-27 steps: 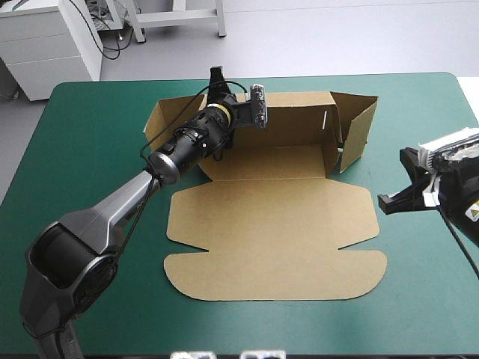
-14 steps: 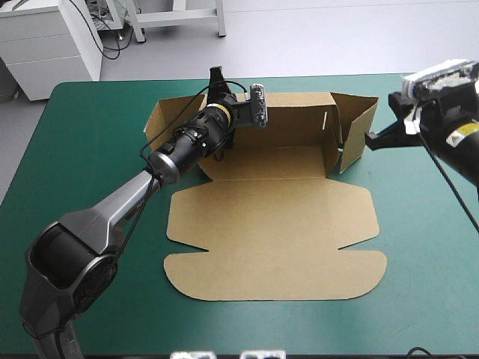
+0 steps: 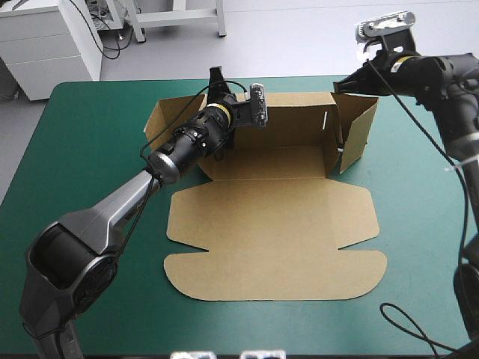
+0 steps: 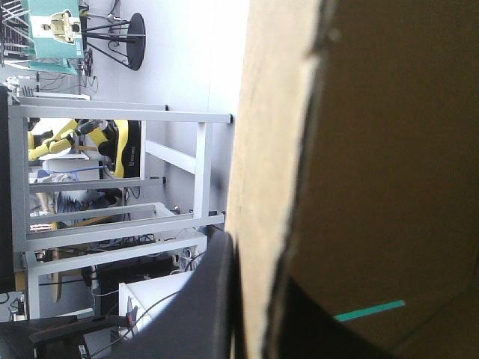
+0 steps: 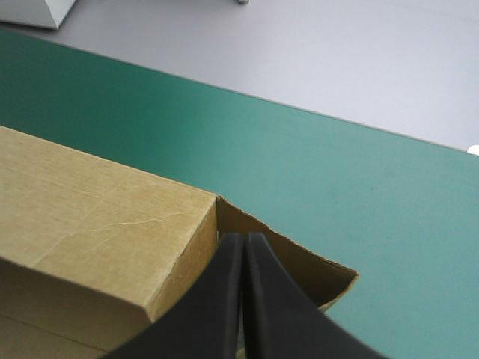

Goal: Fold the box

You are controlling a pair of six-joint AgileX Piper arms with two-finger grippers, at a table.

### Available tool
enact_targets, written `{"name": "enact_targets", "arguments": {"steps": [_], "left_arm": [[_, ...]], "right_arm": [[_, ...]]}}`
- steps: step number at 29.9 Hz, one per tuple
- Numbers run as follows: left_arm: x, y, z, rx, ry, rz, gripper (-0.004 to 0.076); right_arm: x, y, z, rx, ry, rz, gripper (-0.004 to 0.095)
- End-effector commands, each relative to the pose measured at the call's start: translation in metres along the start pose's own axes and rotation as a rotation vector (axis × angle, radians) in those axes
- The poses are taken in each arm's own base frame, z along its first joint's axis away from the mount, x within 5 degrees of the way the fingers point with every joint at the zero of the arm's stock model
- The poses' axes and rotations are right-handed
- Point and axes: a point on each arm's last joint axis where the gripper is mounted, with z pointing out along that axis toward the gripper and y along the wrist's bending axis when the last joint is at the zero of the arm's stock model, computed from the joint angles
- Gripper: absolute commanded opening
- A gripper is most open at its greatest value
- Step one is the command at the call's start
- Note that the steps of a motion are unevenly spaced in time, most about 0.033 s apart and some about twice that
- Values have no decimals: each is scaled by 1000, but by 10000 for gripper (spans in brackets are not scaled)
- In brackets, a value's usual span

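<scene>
The brown box (image 3: 273, 224) lies in the middle of the table, its back wall (image 3: 288, 120) raised and its lid flat toward the front edge. Side flaps stand up at the left (image 3: 159, 116) and right (image 3: 359, 131). My left gripper (image 3: 217, 78) is shut on the back wall's top edge near the left corner. In the left wrist view the board (image 4: 262, 187) runs between its black fingers (image 4: 206, 314). My right gripper (image 3: 338, 84) hovers shut over the box's right back corner; its tips (image 5: 245, 238) meet where the wall (image 5: 97, 217) joins the flap (image 5: 299, 262).
Teal-green cover (image 3: 90, 157) stretches on both sides of the box and in front of the lid. The table's far edge (image 3: 247, 77) runs close behind the back wall. My left arm (image 3: 127, 202) crosses the cover from the front left.
My right arm has swung from beside the table's right edge up and away to the box's right back corner. The left arm and the box have not moved.
</scene>
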Motion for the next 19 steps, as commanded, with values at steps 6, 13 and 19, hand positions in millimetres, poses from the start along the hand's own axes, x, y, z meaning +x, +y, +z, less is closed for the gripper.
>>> {"name": "enact_targets", "arguments": {"steps": [6, 13, 19], "left_arm": [[-6, 20, -23, -43, -57, -100, -8], [-6, 20, -23, -43, -57, -101, -8], [-5, 20, -22, -43, -56, -101, -8]], "right_arm": [[2, -6, 56, -10, 81, 51, -14], [20, -4, 85, -48, 202, 71, -14], [28, -2, 82, -69, 295, 72, -14]]}}
